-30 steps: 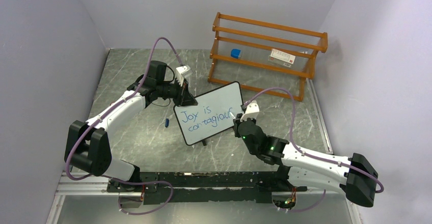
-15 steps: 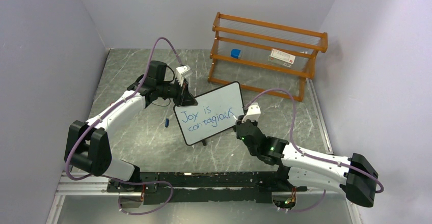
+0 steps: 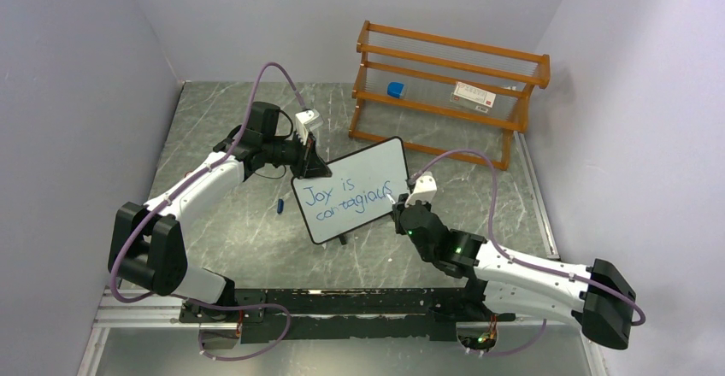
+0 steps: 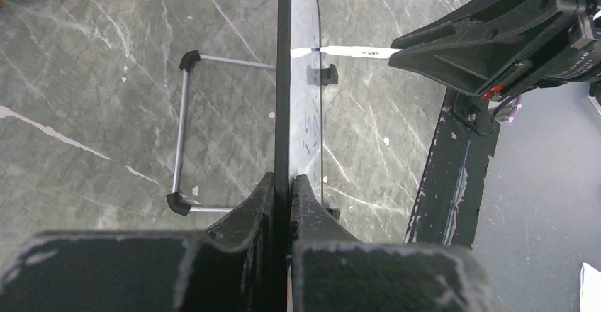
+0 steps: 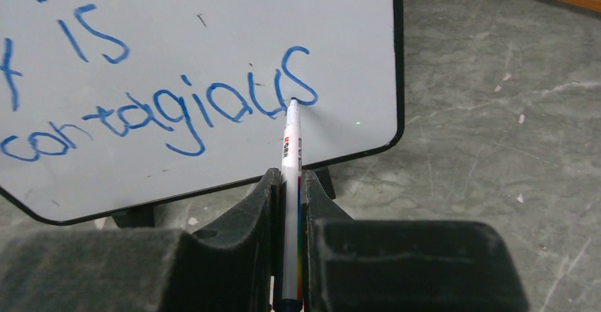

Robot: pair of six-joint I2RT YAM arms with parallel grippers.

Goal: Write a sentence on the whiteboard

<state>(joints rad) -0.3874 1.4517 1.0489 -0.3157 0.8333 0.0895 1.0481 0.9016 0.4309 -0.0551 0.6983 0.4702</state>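
From above, the small white rectangular whiteboard with a thin black frame [image 3: 376,158] stands propped near the middle of the grey marbled surface [image 3: 214,120]. It sits in front of the orange wooden rack [image 3: 449,77], which occupies the far right corner. The sentence in blue handwritten marker, "Joy is contagious" [image 3: 349,196], runs across the whiteboard in two lines. The left gripper [image 3: 312,167] meets the board's upper left corner, and the right gripper [image 3: 395,203] sits at its lower right edge, beside the last letter.

The left wrist view looks along the board's edge. The left gripper is pressed together on the black frame, pinching it squarely. Farther along, a slim white marker [image 4: 351,51] reaches in from the right gripper, its tip touching the writing face.

In the right wrist view, the right gripper is clamped on the marker's barrel, which lies straight between the fingers. The tip rests at the bottom of the final "s", and the word looks complete.

The step in hand seems to be finishing that last stroke. To do it well, lift the tip straight off the face rather than sliding it, so no stray tail is drawn. Pressure should be light, since the board leans on thin feet. The left gripper's pinch is best held steady until the tip is clear.
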